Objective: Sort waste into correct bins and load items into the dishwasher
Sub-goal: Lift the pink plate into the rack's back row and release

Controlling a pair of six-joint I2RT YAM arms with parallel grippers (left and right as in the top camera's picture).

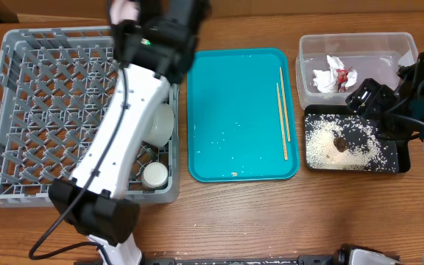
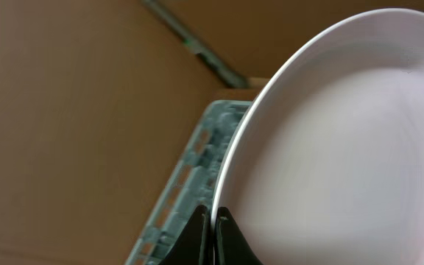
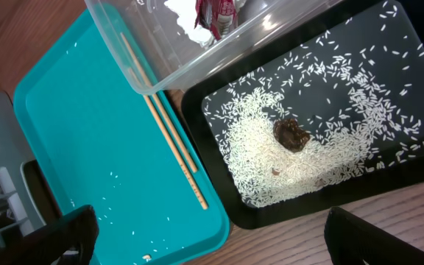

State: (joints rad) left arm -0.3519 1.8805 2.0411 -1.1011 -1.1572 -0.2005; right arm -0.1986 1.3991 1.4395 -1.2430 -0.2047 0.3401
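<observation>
My left gripper (image 1: pixel 129 18) is shut on the rim of a white-pink plate (image 1: pixel 124 9), held on edge over the far side of the grey dish rack (image 1: pixel 50 96). In the left wrist view my jaws (image 2: pixel 213 218) pinch the plate (image 2: pixel 344 162), with the rack's wall (image 2: pixel 197 158) behind it. A pale bowl (image 1: pixel 159 121) and a white cup (image 1: pixel 154 175) sit in the rack. No second plate shows. Two chopsticks (image 1: pixel 283 110) (image 3: pixel 169 140) lie on the teal tray (image 1: pixel 234 110). My right gripper (image 1: pixel 370 99) (image 3: pixel 210 221) is open and empty above the black tray (image 1: pixel 389 158).
The clear tub (image 1: pixel 359 40) (image 3: pixel 160 66) holds the red-and-white wrapper (image 1: pixel 335 76) (image 3: pixel 216 15). The black tray (image 3: pixel 411 66) holds the brown lump (image 1: pixel 340 144) (image 3: pixel 291 135) and scattered rice (image 3: pixel 256 162). A few grains lie on the teal tray (image 3: pixel 87 147).
</observation>
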